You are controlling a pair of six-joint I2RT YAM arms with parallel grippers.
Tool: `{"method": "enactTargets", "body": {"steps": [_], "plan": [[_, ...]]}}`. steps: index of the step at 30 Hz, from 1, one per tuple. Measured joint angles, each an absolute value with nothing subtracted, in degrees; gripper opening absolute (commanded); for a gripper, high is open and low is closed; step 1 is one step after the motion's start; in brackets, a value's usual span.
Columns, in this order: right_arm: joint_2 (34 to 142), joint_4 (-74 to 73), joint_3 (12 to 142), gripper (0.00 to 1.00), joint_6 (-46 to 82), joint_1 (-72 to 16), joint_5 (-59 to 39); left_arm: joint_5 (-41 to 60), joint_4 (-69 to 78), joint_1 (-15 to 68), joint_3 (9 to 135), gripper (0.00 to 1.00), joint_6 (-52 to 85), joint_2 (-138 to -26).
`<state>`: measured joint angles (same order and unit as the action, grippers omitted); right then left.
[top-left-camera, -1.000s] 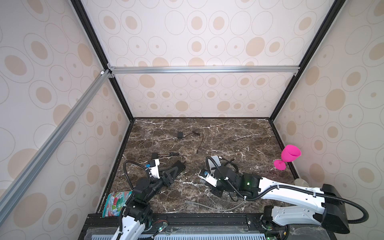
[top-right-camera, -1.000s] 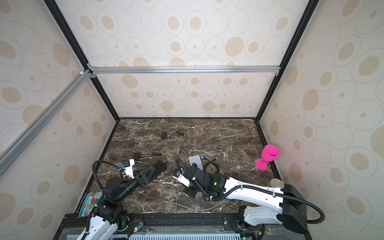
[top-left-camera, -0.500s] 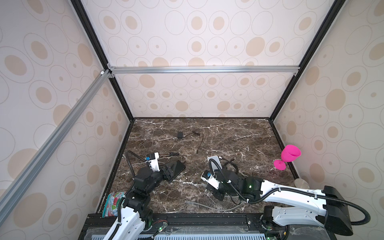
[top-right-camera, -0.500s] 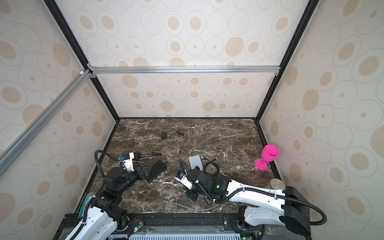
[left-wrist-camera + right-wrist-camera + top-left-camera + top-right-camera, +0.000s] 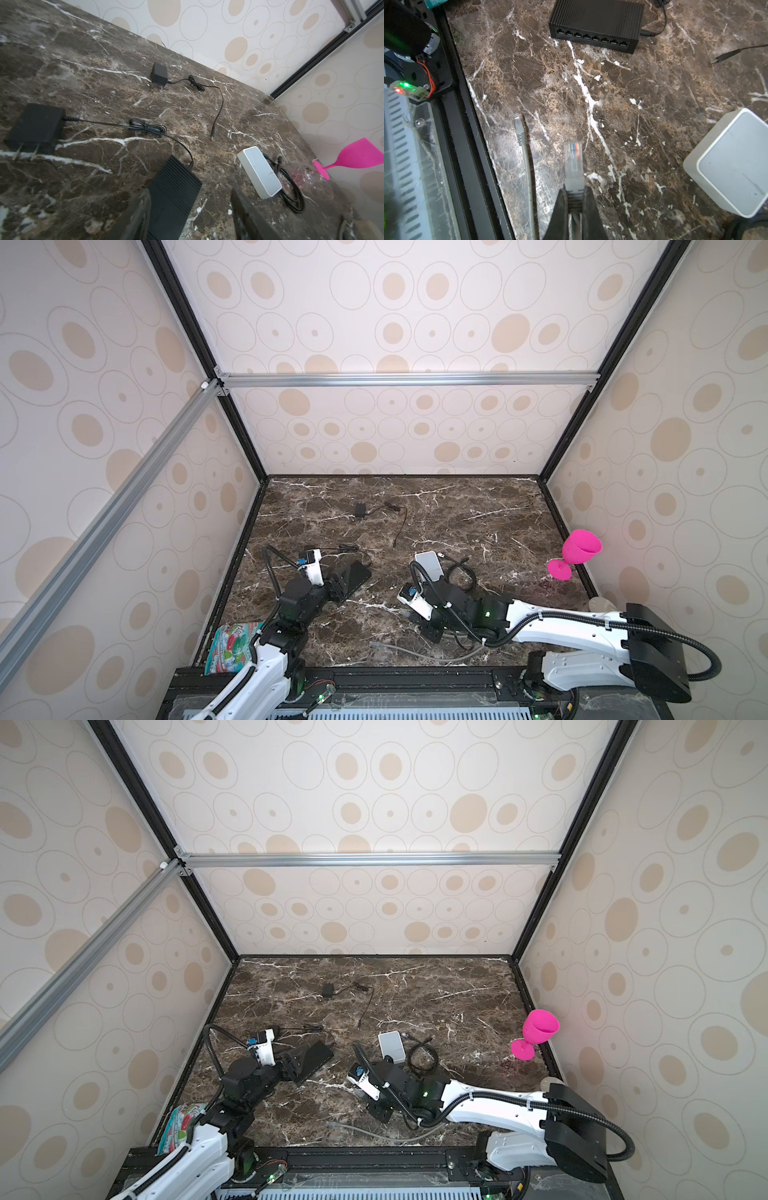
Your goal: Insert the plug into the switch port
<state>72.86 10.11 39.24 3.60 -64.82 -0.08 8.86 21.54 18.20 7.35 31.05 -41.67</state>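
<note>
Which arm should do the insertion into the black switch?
Right. The right gripper is shut on the plug, which points roughly toward the port row of the switch. The left gripper is open by the switch, holding nothing.

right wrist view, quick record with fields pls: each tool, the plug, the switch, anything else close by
right tool: shut on clear plastic network plug
plug state: off the ports, tip aimed roughly at the switch
target: black ribbed switch box, flat on brown marble table
port row: faces the plug, all empty
left tool: open, empty, out of this view
nearby: loose grey cable end; white rounded box
</note>
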Motion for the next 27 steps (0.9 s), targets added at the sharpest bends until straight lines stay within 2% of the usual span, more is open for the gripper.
{"method": "enactTargets", "body": {"steps": [4, 12, 22, 27], "plan": [[76.05, 10.85, 40.07, 0.00, 3.62, -64.82, -0.95, 8.86, 25.28, 18.22, 7.51, 0.65, 27.81, -49.15], [75.72, 13.74, 41.10, 0.00, 3.53, -64.82, -2.72, 11.16, 26.92, 18.06, 10.94, 0.68, 25.91, -61.45], [69.12, 18.24, 41.43, 0.00, 4.71, -64.82, -2.92, 10.76, 29.50, 17.39, 12.10, 0.71, 24.40, -63.61], [64.79, 17.65, 37.85, 0.00, 4.86, -64.82, -1.30, 11.11, 32.71, 16.34, 14.35, 0.70, 24.03, -69.12]]}}
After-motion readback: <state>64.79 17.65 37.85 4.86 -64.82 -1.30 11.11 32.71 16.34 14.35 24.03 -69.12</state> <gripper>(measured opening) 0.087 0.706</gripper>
